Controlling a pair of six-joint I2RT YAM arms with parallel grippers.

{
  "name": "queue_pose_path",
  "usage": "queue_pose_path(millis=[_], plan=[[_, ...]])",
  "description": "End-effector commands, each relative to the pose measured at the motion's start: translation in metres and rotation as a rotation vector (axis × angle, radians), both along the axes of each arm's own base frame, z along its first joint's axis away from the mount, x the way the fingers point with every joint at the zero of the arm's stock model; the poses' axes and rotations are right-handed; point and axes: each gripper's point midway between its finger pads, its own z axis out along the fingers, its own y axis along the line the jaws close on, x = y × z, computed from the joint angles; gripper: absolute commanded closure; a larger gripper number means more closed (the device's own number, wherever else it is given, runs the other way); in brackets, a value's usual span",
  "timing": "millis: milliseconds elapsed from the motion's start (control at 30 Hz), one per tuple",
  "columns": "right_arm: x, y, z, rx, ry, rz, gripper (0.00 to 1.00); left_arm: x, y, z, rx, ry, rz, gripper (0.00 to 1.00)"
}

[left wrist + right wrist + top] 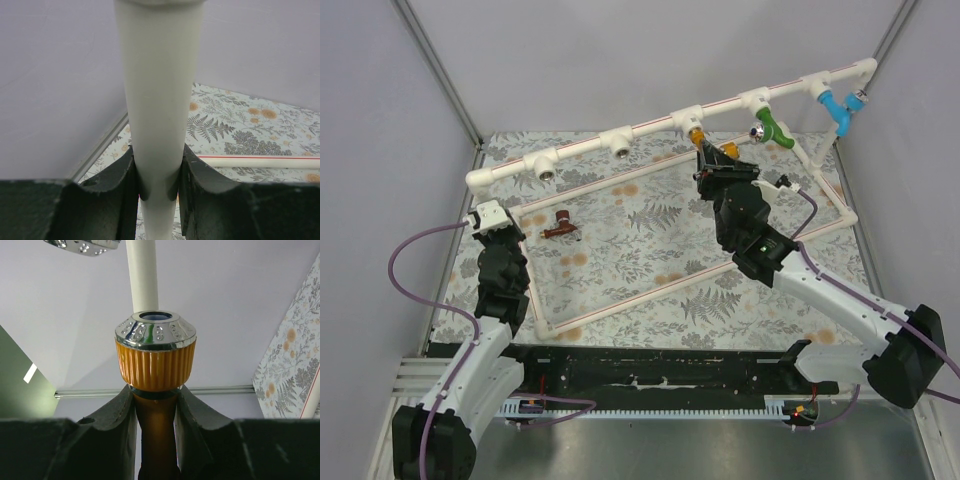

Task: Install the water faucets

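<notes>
Left gripper [159, 175] clamping white pipe [159, 100]. Right gripper [156, 410] pinching orange tap [156, 365] by its neck, holding it at fitting [688, 120]. Tilted entry risking cross-threading, tap slipping.

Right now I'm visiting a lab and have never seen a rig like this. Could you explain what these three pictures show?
These are two robot arms bolted at the table's near edge. One picture looks down from above and behind them. The other two come from a small camera on each wrist, so the dark shapes at the bottom are that arm's own fingers.

On the flower-patterned mat stands a frame of white pipe with a row of sockets. A green tap and a blue tap already sit at its right end. The left gripper is clamped on the frame, probably steadying it. The right gripper holds an orange tap close to a socket. A dark reddish-brown tap lies loose on the mat.
</notes>
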Motion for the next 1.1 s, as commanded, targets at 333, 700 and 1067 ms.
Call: queue_pose_path(millis=[333,700,1067], plan=[[-0.010,-0.031,-0.002,-0.114,-0.069,-0.097,0.46,0.002,-0.018,0.027,0.006,-0.088,-0.086,0.98],[-0.029,-0.021,0.016,-0.251,-0.229,-0.005,0.27,0.001,-0.018,0.028,0.007,-0.090,-0.085,0.98],[-0.079,-0.028,0.022,-0.714,-0.395,0.079,0.23,0.003,-0.020,0.025,0.006,-0.080,-0.097,0.98]])
